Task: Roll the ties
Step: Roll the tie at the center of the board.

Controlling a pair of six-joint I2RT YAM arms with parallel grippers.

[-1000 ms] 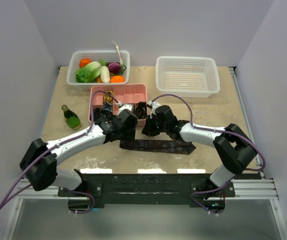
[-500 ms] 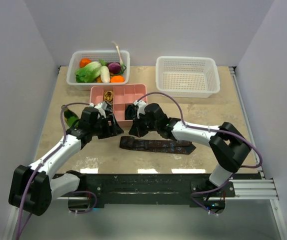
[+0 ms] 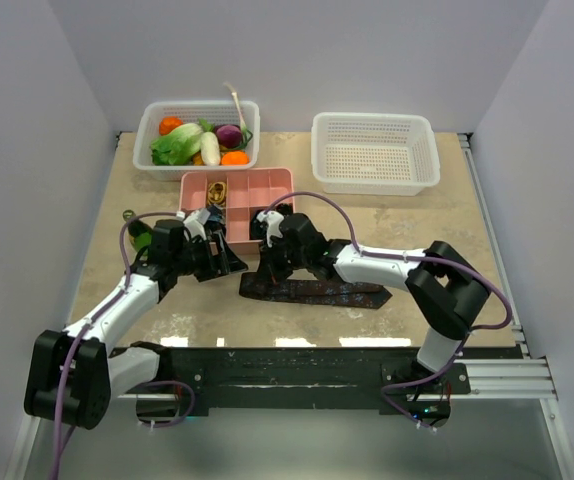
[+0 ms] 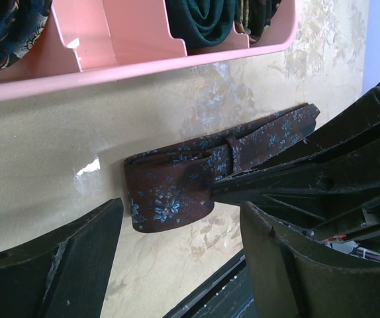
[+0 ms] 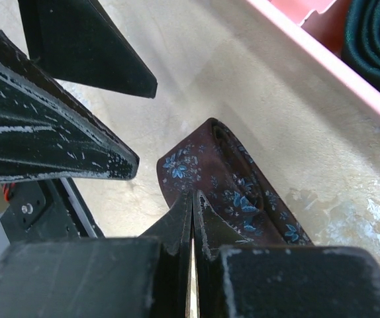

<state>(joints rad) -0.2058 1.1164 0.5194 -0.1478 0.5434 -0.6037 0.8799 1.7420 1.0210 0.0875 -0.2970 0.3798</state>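
- One beige speckled tabletop point(image 3: 437, 230) carries everything; the arm bases cut off its near edge.
- Two white perforated plastic baskets stand along the far side, the left basket point(image 3: 153, 125) filled with vegetables and the right basket point(image 3: 375, 150) well apart from it.
- Just in front of the vegetable basket sits a pink plastic divided tray point(image 3: 267, 185), its near rim crossed by both arms in the overhead view.
- The maroon tie with small blue flowers point(image 3: 312, 291) lies flat on the table just in front of the tray. Only the wrist views show that its left end is folded over into a loop.
- The left gripper point(image 4: 180, 265) sits beside that loop with its jaws wide apart and nothing between them.
- The right gripper point(image 5: 191, 205) has its jaws pressed together, tips on the folded end. Whether any cloth is pinched cannot be told.
- A green glass bottle point(image 3: 139, 232) is mostly hidden behind the left arm.
- A dark green rolled tie point(image 4: 206, 20) fills one tray compartment, clear from the wrists and barely visible from above.
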